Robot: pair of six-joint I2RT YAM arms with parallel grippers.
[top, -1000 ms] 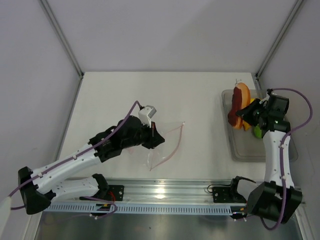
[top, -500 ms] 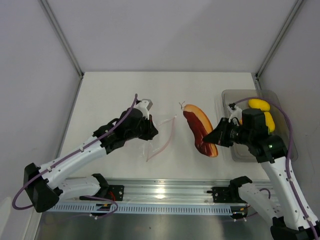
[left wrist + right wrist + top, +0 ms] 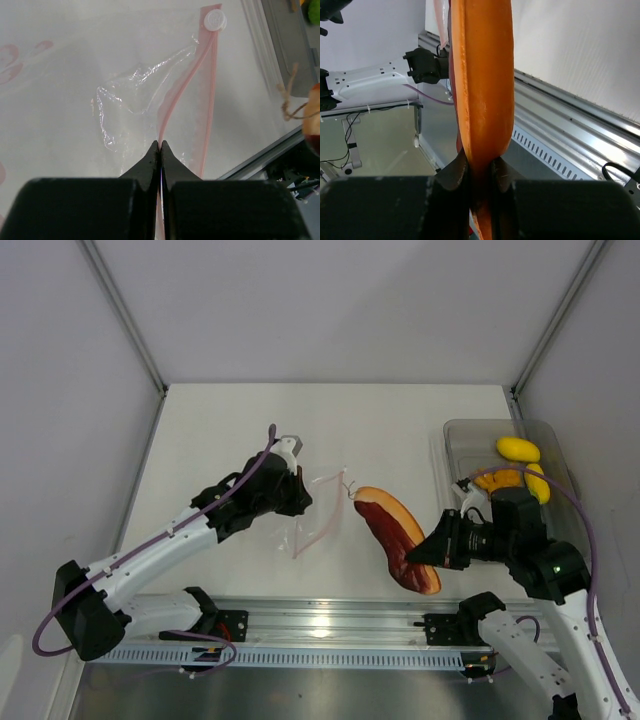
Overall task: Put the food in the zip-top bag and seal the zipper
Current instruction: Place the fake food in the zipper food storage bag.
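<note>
My left gripper point(image 3: 298, 502) is shut on the pink-red zipper point(image 3: 186, 87) of the clear zip-top bag point(image 3: 318, 515) and holds that edge up off the table; in the left wrist view the bag point(image 3: 135, 102) hangs crinkled beyond my fingers. My right gripper point(image 3: 428, 552) is shut on a long orange and reddish-brown food piece point(image 3: 395, 537), held in the air to the right of the bag's mouth; it fills the right wrist view point(image 3: 482, 80). Yellow pieces point(image 3: 517, 449) and an orange piece point(image 3: 497, 480) lie in the tray. The lime is hidden in the top view.
A rigid grey-clear tray point(image 3: 452, 445) stands at the right of the table. A metal rail point(image 3: 330, 625) runs along the near edge. Grey walls close in the table at the back and sides.
My right gripper has lifted the orange and reddish-brown piece out of the tray and carried it left and nearer, towards the bag. My left gripper has lowered the bag's edge slightly.
</note>
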